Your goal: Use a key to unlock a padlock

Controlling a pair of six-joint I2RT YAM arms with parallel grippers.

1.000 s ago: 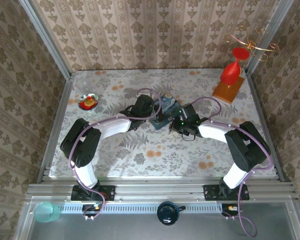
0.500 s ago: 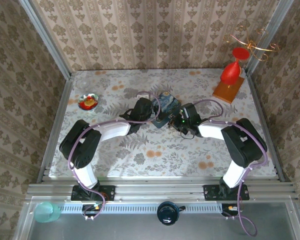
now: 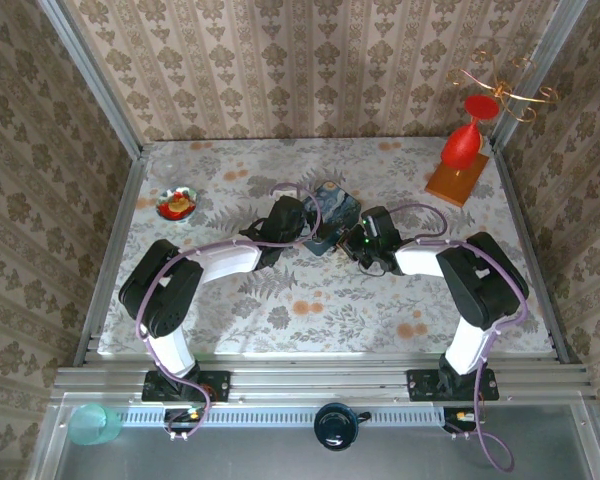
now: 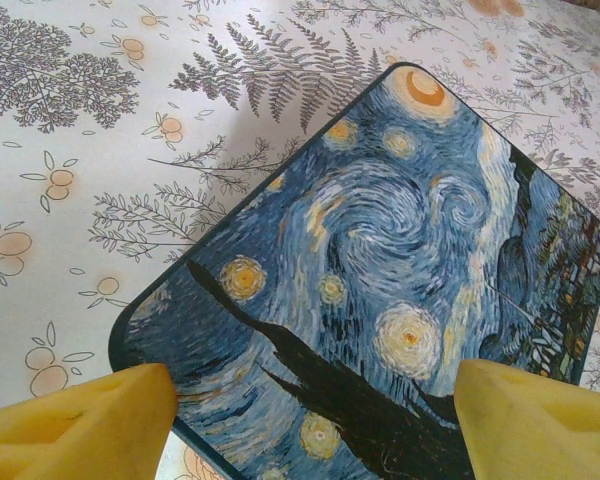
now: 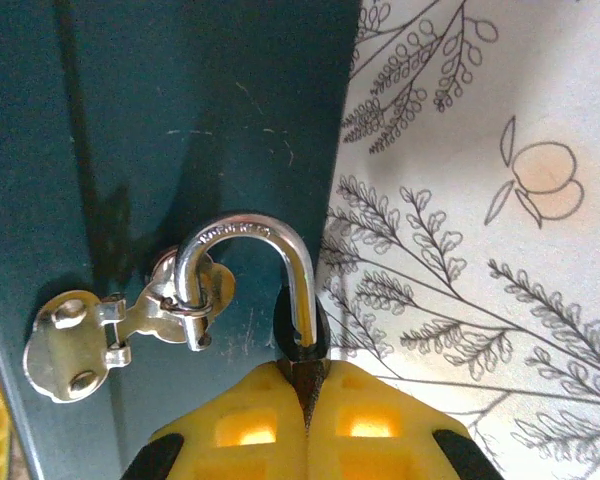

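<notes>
Floral tablecloth [image 3: 310, 300], damask wallpaper all round. From the top cam, a blue tin [image 3: 332, 212] sits mid-table, with a red goblet [image 3: 462, 143] and a small bowl [image 3: 177, 203] well apart from it. Left wrist cam: the left gripper [image 4: 310, 435] is spread wide over the tin's near end. Right wrist cam: the right gripper [image 5: 305, 395] is clenched, with its tips at the padlock [image 5: 298, 285]. The shackle is hooked through the tin's hasp [image 5: 110, 325].

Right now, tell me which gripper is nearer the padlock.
Right. The right gripper is shut on the padlock hanging from the tin's hasp; the left gripper sits open over the tin's painted lid.
</notes>
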